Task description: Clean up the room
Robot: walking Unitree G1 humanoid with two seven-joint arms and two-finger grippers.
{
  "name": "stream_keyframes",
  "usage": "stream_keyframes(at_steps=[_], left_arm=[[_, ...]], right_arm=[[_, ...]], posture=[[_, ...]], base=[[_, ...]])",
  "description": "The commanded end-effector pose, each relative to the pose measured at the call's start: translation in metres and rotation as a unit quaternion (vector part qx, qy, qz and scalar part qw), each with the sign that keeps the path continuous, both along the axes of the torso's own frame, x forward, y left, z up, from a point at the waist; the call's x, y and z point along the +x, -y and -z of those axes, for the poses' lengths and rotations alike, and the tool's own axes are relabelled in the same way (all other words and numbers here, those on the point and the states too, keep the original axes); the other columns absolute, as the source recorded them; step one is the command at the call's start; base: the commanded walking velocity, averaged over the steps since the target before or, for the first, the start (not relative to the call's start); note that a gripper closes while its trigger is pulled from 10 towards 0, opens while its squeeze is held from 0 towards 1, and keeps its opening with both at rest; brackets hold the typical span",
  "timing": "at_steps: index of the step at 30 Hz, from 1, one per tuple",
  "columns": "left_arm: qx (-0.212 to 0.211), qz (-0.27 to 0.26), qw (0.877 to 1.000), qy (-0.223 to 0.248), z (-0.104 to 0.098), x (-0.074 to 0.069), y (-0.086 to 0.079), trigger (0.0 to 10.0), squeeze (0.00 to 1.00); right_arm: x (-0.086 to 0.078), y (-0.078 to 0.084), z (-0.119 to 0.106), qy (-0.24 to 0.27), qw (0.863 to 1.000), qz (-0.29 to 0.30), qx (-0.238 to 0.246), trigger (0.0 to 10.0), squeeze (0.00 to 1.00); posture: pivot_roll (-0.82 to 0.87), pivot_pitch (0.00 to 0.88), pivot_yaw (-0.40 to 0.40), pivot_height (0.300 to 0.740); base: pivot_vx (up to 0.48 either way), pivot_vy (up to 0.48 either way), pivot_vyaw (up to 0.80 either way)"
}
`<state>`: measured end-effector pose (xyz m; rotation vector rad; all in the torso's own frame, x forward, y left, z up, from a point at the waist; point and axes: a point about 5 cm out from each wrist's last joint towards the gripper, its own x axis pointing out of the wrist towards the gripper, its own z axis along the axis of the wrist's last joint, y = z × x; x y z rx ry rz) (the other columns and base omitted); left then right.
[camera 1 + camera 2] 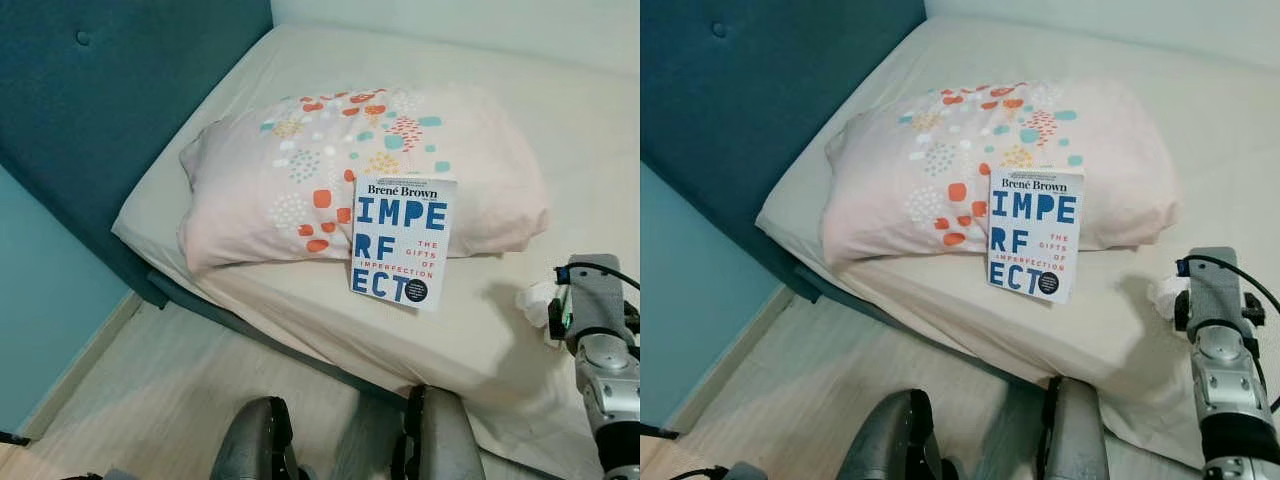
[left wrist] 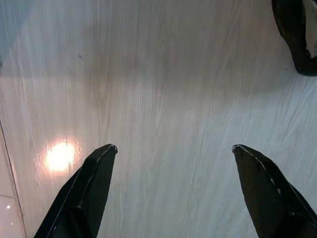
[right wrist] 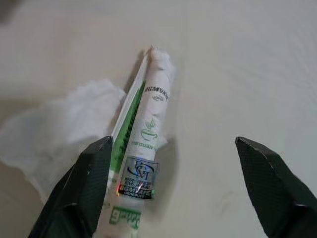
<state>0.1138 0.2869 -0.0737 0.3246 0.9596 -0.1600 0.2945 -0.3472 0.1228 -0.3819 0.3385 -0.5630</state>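
Observation:
A crumpled white tissue [image 3: 54,134] and a slim white-and-green packet [image 3: 148,129] lie side by side on the cream bed sheet [image 1: 560,120]. My right gripper [image 3: 173,141] hovers open just above them, with the packet near one finger and nothing held. In the left eye view the tissue [image 1: 535,297] peeks out beside my right arm [image 1: 595,320], near the bed's front edge. A white book with blue letters [image 1: 402,240] leans against a pink dotted pillow [image 1: 350,170]. My left gripper [image 2: 173,147] hangs open over the pale wooden floor.
A teal padded headboard [image 1: 120,100] stands at the left of the bed. Wooden floor [image 1: 170,390] runs between the bed and the teal wall. My grey legs [image 1: 255,440] show at the bottom, close to the bed's edge.

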Motion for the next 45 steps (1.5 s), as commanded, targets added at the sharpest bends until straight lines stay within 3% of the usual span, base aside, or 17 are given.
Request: stream_keyframes(at_steps=[1, 7, 9, 10, 12, 13, 14, 19, 24, 36, 37, 39, 40, 45], left_arm=[[0.006, -0.006, 1.0, -0.023, 0.001, -0.015, -0.009, 10.0, 0.0], [0.005, 0.004, 1.0, -0.019, 0.0, -0.016, -0.01, 10.0, 0.0], [0.006, 0.011, 1.0, -0.017, -0.001, -0.018, -0.012, 10.0, 0.0], [0.006, 0.016, 1.0, -0.016, -0.002, -0.021, -0.013, 10.0, 0.0], [0.006, 0.016, 1.0, -0.016, -0.002, -0.021, -0.013, 10.0, 0.0], [0.006, 0.021, 1.0, -0.014, -0.003, -0.024, -0.014, 10.0, 0.0], [0.008, 0.033, 0.999, -0.013, -0.004, -0.027, -0.015, 10.0, 0.0], [0.008, 0.05, 0.999, -0.006, -0.009, -0.031, -0.019, 10.0, 0.0], [0.004, 0.057, 0.998, 0.015, -0.016, -0.029, -0.024, 10.0, 0.0], [-0.008, 0.086, 0.996, 0.035, -0.024, -0.024, -0.019, 10.0, 0.0], [-0.008, 0.086, 0.996, 0.036, -0.025, -0.024, -0.019, 10.0, 0.0], [-0.008, 0.086, 0.996, 0.036, -0.025, -0.024, -0.019, 10.0, 0.0], [-0.008, 0.085, 0.996, 0.036, -0.026, -0.024, -0.019, 10.0, 0.0], [-0.006, 0.084, 0.996, 0.034, -0.029, -0.025, -0.022, 10.0, 0.0]], right_arm=[[-0.006, 0.003, 0.007, -0.012, 1.0, 0.012, 0.007, 10.0, 1.0], [-0.006, 0.005, 0.011, -0.011, 1.0, 0.023, 0.015, 10.0, 1.0], [-0.002, -0.004, 0.017, 0.013, 0.999, 0.007, 0.052, 10.0, 1.0], [0.003, -0.014, 0.018, 0.051, 0.994, -0.023, 0.098, 10.0, 0.87], [0.003, -0.014, 0.018, 0.051, 0.994, -0.023, 0.098, 10.0, 0.87], [0.007, -0.022, 0.02, 0.089, 0.985, -0.04, 0.14, 10.0, 0.0], [0.008, -0.024, 0.019, 0.124, 0.976, -0.041, 0.173, 10.0, 0.0], [0.002, -0.018, 0.02, 0.165, 0.964, -0.013, 0.209, 10.0, 0.0], [-0.005, -0.01, 0.028, 0.152, 0.966, 0.017, 0.208, 10.0, 0.0], [-0.025, 0.02, 0.035, 0.1, 0.979, 0.101, 0.147, 10.0, 0.0], [-0.027, 0.022, 0.036, 0.092, 0.98, 0.107, 0.142, 4.4, 0.0], [-0.027, 0.022, 0.036, 0.092, 0.98, 0.107, 0.142, 4.4, 0.0], [-0.028, 0.022, 0.037, 0.089, 0.98, 0.11, 0.139, 0.0, 0.0], [-0.03, 0.023, 0.04, 0.088, 0.98, 0.113, 0.141, 0.0, 0.0]], posture=[[0.17, 0.305, 0.094, 0.57], [0.18, 0.315, 0.097, 0.57], [0.19, 0.329, 0.106, 0.57], [0.2, 0.342, 0.116, 0.57], [0.2, 0.342, 0.116, 0.57], [0.21, 0.353, 0.12, 0.57], [0.22, 0.366, 0.124, 0.57], [0.24, 0.401, 0.129, 0.57], [0.25, 0.431, 0.136, 0.57], [0.23, 0.466, 0.144, 0.57], [0.23, 0.465, 0.143, 0.57], [0.23, 0.465, 0.143, 0.57], [0.23, 0.465, 0.143, 0.57], [0.24, 0.453, 0.146, 0.57]], base=[[0.0, 0.0, 0.0], [0.0, 0.0, 0.0], [0.0, 0.0, 0.0], [0.0, 0.0, 0.0], [0.0, 0.0, 0.0], [0.0, 0.0, 0.0], [0.0, 0.0, 0.0], [0.0, 0.0, 0.0], [0.0, 0.0, 0.0], [0.0, 0.0, 0.0], [0.0, 0.0, 0.0], [0.0, 0.0, 0.0], [0.0, 0.0, 0.0], [0.0, 0.0, 0.0]])
